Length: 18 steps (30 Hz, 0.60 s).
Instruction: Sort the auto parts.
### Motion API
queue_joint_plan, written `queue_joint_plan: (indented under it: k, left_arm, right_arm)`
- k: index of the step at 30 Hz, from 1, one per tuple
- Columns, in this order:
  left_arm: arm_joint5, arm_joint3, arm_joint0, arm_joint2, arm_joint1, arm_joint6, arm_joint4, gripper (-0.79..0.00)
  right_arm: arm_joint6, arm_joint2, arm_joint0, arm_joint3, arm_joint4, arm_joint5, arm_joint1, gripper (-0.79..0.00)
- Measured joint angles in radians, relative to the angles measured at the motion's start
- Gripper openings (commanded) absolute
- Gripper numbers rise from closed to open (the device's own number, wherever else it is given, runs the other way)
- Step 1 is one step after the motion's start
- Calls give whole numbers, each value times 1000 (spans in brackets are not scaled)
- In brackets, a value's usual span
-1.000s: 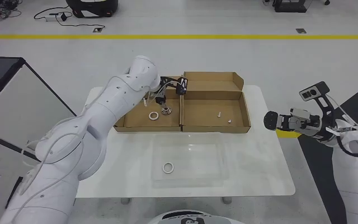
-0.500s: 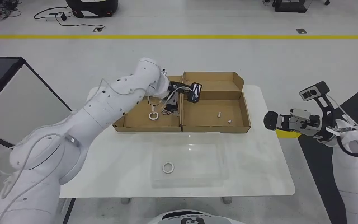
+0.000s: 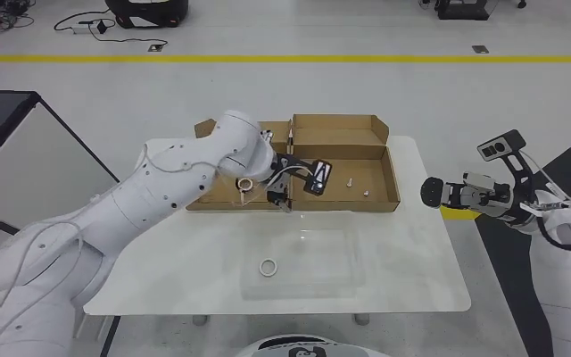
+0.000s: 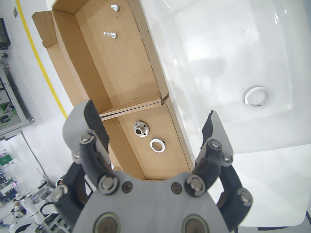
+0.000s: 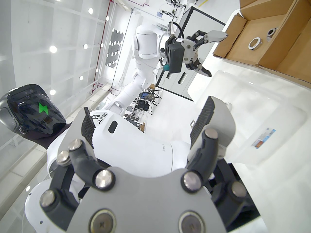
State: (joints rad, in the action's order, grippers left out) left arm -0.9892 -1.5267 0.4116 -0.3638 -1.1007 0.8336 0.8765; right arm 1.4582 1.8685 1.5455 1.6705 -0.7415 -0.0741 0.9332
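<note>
Currently, left claw (image 4: 151,112): spread wide, pads bare, nothing held. It hangs over the near wall of the cardboard box (image 3: 379,170), close to the divider between the two compartments.
Below the left claw: the left compartment, holding a flanged hub (image 4: 140,129) and a boxed ring (image 4: 157,145). Both lie flat, just beside each other and not touching.
Right compartment: two bolts (image 4: 110,35) on their sides, apart from each other.
Clear tray (image 3: 339,268): stands on the table (image 3: 419,277) between the cardboard box and the robot, near the box's near wall. It holds one loose ring (image 4: 257,96), flat with its bore up, near the tray wall on the robot's left.
Key relation: the loose ring lies from the left claw toward the robot and a little to the left, beyond the tray rim. A ring has no long axis, so the pads may close on it from any heading.
Nearer arm: left.
Right claw (image 5: 148,109): spread, empty, held off the table's right edge, well apart from the clear tray and the cardboard box.
Step in hand (judgement): the loose ring appears to be the one part not yet sorted. It matches the boxed ring, so the left compartment is the likely destination.
Caution (judgement): the tray wall is transparent and stands near the loose ring. The pad on that side needs room to descend without striking it.
</note>
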Motion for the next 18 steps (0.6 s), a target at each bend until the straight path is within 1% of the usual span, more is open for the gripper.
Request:
queue_joint_plan:
  k: [4, 7, 11, 15, 18]
  left_arm:
    - [46, -67, 7, 22, 26, 44, -59, 0]
    - [82, -115, 0, 55, 44, 80, -107, 0]
    - [124, -170, -31, 123, 70, 122, -167, 0]
    - [153, -210, -71, 191, 89, 151, -213, 0]
    - [173, -240, -67, 195, 101, 171, -212, 0]
  right_arm:
    - [0, 0, 0, 0, 0, 0, 0, 0]
    - [0, 0, 0, 0, 0, 0, 0, 0]
    - [0, 0, 0, 0, 0, 0, 0, 0]
    - [0, 0, 0, 0, 0, 0, 0, 0]
    - [0, 0, 0, 0, 0, 0, 0, 0]
